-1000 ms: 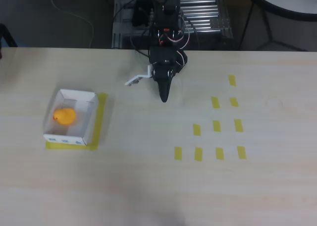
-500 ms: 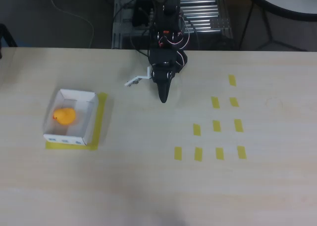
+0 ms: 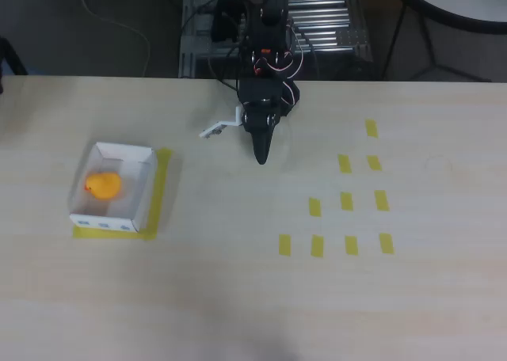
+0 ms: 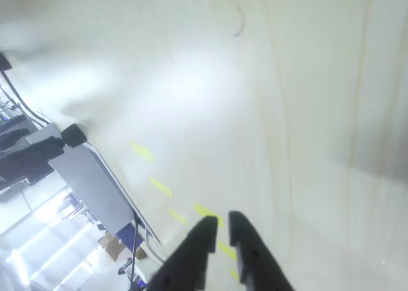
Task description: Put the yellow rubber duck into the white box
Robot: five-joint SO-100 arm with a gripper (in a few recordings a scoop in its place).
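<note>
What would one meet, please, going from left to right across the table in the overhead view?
The white box holding the yellow rubber duck → the yellow tape edging under the box → the gripper, empty → the yellow tape strips.

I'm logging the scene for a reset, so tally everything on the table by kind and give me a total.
Yellow rubber duck: 1, lying inside the box
White box: 1
Yellow tape strips to the right in the overhead view: 10
Yellow tape patch under the box: 1
Robot gripper: 1, jaws nearly closed, holding nothing
Total: 14
</note>
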